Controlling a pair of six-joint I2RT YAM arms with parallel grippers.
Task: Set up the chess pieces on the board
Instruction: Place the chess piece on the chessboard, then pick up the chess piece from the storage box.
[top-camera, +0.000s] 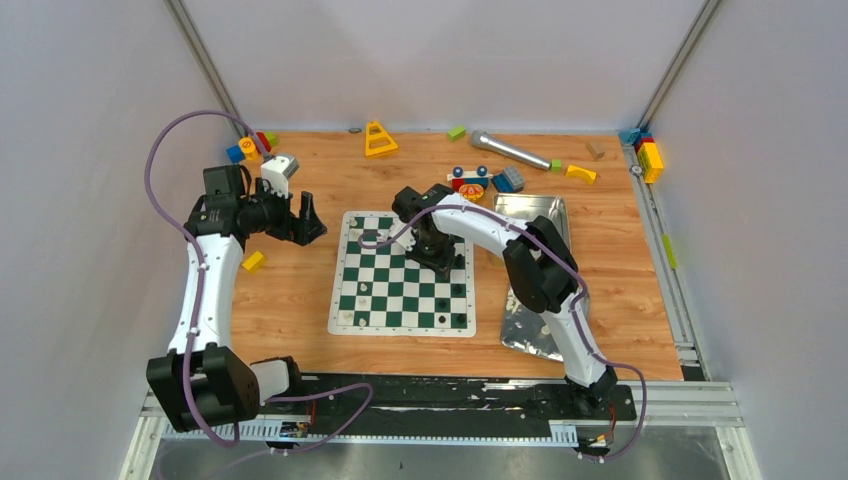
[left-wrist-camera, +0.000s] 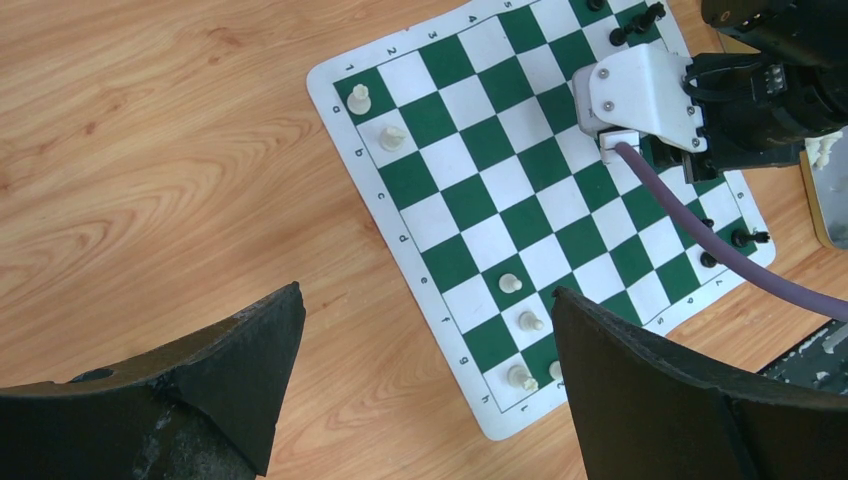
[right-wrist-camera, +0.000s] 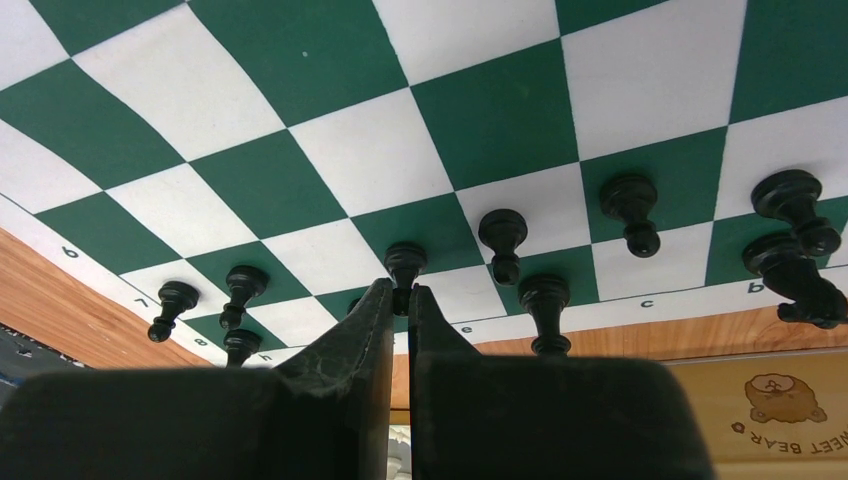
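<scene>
The green-and-white board (top-camera: 392, 283) lies mid-table. My right gripper (top-camera: 441, 262) reaches over its right side, shut on the head of a black pawn (right-wrist-camera: 404, 262) that is pinched between the fingertips (right-wrist-camera: 378, 305) above a green square near the board's edge. Whether that pawn rests on the board (right-wrist-camera: 330, 150) or hangs just off it I cannot tell. Several more black pieces (right-wrist-camera: 503, 238) stand around it. My left gripper (left-wrist-camera: 427, 292) is open and empty over bare wood left of the board (left-wrist-camera: 490, 190). Several white pieces (left-wrist-camera: 510, 283) stand near that side.
A silver tin (top-camera: 548, 212) and a second metal tray (top-camera: 530, 330) lie right of the board. Along the back are toy blocks (top-camera: 508, 179), a yellow cone-shaped toy (top-camera: 379, 139) and a toy microphone (top-camera: 510, 151). A yellow block (top-camera: 253, 261) lies left of the board.
</scene>
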